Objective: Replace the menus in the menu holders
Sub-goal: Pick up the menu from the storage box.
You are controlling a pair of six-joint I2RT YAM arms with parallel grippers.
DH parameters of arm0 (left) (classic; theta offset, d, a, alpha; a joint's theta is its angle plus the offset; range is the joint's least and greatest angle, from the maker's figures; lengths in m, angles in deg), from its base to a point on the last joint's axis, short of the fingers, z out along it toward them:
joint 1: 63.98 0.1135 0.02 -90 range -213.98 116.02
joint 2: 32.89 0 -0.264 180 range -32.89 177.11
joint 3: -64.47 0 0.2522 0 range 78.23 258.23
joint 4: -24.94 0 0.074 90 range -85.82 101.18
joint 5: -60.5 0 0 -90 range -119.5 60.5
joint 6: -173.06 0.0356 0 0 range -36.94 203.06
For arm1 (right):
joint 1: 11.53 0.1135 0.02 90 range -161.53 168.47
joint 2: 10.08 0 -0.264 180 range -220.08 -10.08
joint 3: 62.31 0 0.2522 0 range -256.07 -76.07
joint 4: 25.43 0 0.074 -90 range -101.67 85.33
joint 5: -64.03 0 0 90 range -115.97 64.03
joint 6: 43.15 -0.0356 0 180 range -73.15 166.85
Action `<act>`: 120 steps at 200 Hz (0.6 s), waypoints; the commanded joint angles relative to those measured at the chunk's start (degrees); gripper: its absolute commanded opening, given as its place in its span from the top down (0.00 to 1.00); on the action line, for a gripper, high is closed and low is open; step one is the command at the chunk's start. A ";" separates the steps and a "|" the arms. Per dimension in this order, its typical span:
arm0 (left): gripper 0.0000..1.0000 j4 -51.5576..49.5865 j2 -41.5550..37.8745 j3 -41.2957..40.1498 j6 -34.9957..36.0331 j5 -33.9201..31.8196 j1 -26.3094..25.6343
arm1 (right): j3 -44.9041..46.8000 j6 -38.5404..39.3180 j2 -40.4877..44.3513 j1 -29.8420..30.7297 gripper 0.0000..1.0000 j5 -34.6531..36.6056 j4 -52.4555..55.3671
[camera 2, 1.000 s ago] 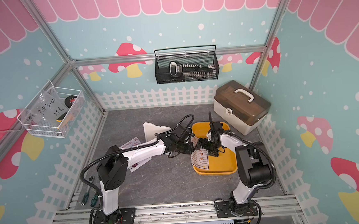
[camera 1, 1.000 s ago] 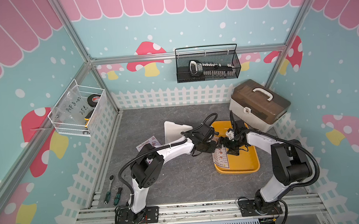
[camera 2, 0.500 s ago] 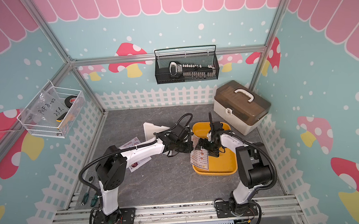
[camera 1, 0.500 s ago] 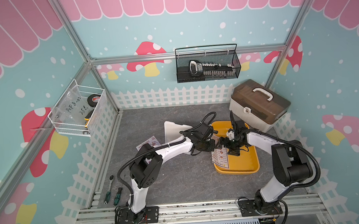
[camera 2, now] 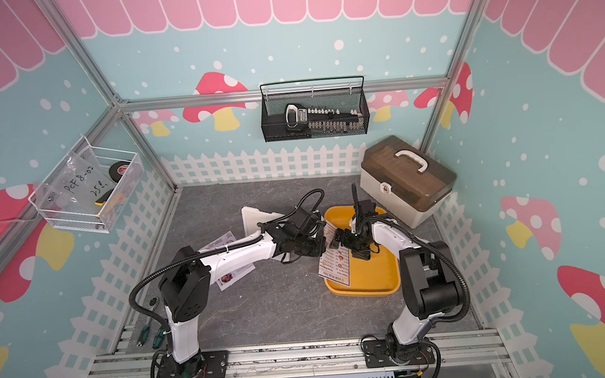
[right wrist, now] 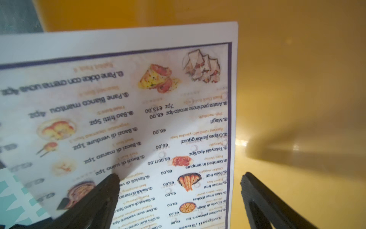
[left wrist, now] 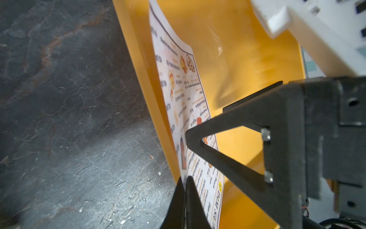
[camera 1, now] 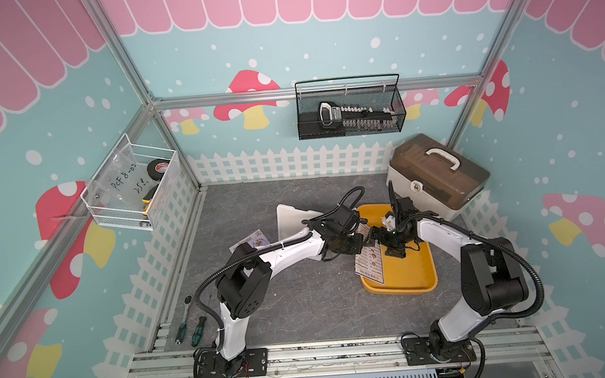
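Note:
The "DIM SUM INN" menu [camera 1: 369, 265] leans over the left rim of the yellow tray [camera 1: 410, 277], its far end lifted. My left gripper [left wrist: 185, 178] is shut on the menu's [left wrist: 184, 95] long edge. My right gripper [right wrist: 179, 175] stands open just above the sheet [right wrist: 138, 99], one finger over the print and the other past the edge over the tray [right wrist: 297, 79]. Both grippers meet at about the middle of the tray's left rim. The white menu holder [camera 1: 290, 221] stands behind the left arm. A second menu [camera 2: 236, 273] lies flat on the floor, partly under that arm.
A toolbox [camera 1: 437, 174] with a brown lid stands at the back right, close behind the tray. A screwdriver [camera 1: 191, 330] and a ratchet [camera 1: 186, 306] lie by the front left fence. Wire baskets [camera 1: 350, 111] hang on the back and left walls.
The left jaws have shut on the menu's edge. Both arms have barely moved, and the right jaws stay wide.

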 commanded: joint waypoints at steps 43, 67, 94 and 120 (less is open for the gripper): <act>1.00 -1.34 -3.37 2.10 -0.12 0.71 0.68 | -3.85 2.81 3.49 -1.31 0.02 1.99 5.01; 1.00 -1.80 -4.00 3.15 0.79 1.76 0.72 | -5.83 5.70 6.07 -2.98 0.02 1.79 6.95; 1.00 -2.85 -6.00 4.51 2.77 1.96 0.81 | -6.47 10.19 10.59 -5.31 0.02 -1.56 6.32; 1.00 -5.56 -8.29 7.22 6.30 2.37 1.64 | -4.60 11.83 15.47 -6.99 0.01 -6.72 0.41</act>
